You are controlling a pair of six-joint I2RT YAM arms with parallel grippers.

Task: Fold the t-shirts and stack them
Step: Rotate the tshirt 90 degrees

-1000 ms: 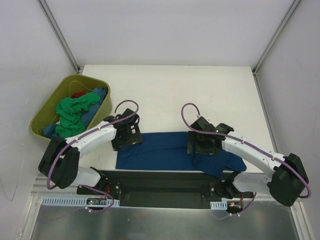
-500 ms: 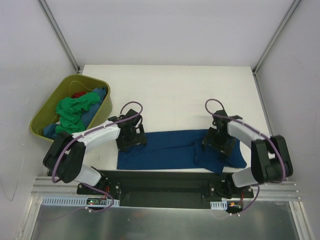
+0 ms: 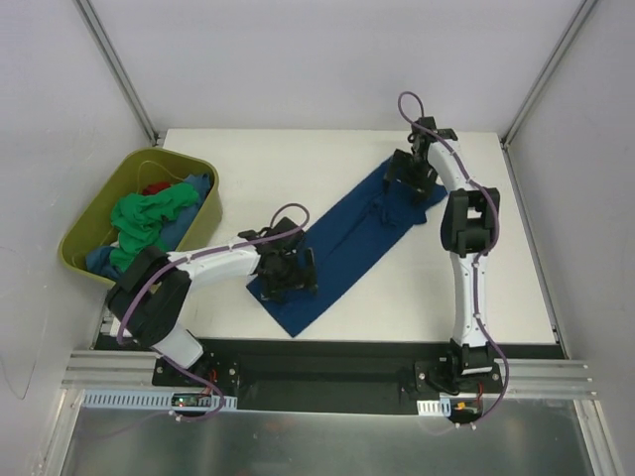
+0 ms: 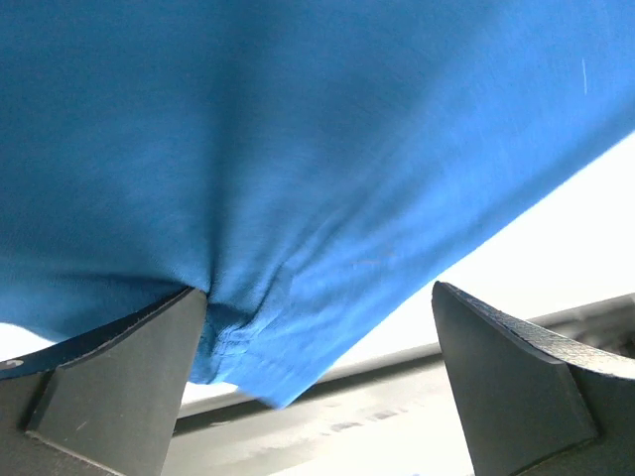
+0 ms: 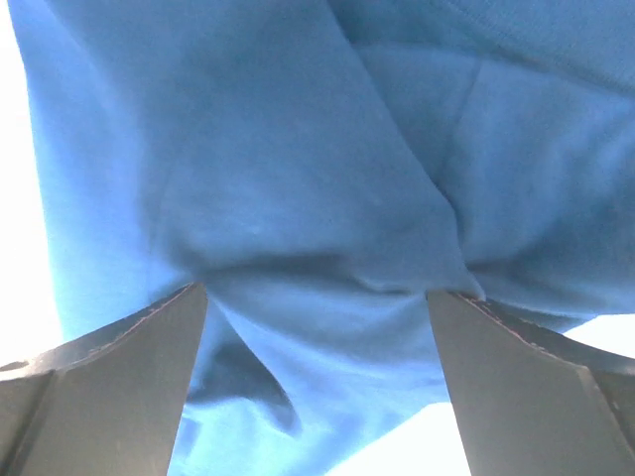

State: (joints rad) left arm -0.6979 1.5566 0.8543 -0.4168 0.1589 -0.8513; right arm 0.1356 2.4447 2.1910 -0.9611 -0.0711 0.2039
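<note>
A blue t-shirt (image 3: 347,243) lies folded in a long band, running diagonally across the white table from near left to far right. My left gripper (image 3: 288,276) is down on its near-left end, jaws wide open, the cloth (image 4: 298,149) spread flat under the fingers. My right gripper (image 3: 407,178) is stretched out to the far-right end, also open, with rumpled cloth (image 5: 298,149) bunched between its fingers. More t-shirts are heaped in the tub: a green one (image 3: 144,218), a blue one (image 3: 196,186) and a bit of red (image 3: 154,186).
The olive-green tub (image 3: 213,213) stands on the table's left end, close to the left arm. Bare white table (image 3: 486,288) shows to the right of the shirt. A black rail (image 3: 317,362) runs along the near edge, and grey walls close in on both sides.
The shirt lay along the near edge and has swung to a diagonal. The right arm has reached far back with its end. The left gripper has shifted slightly right.
</note>
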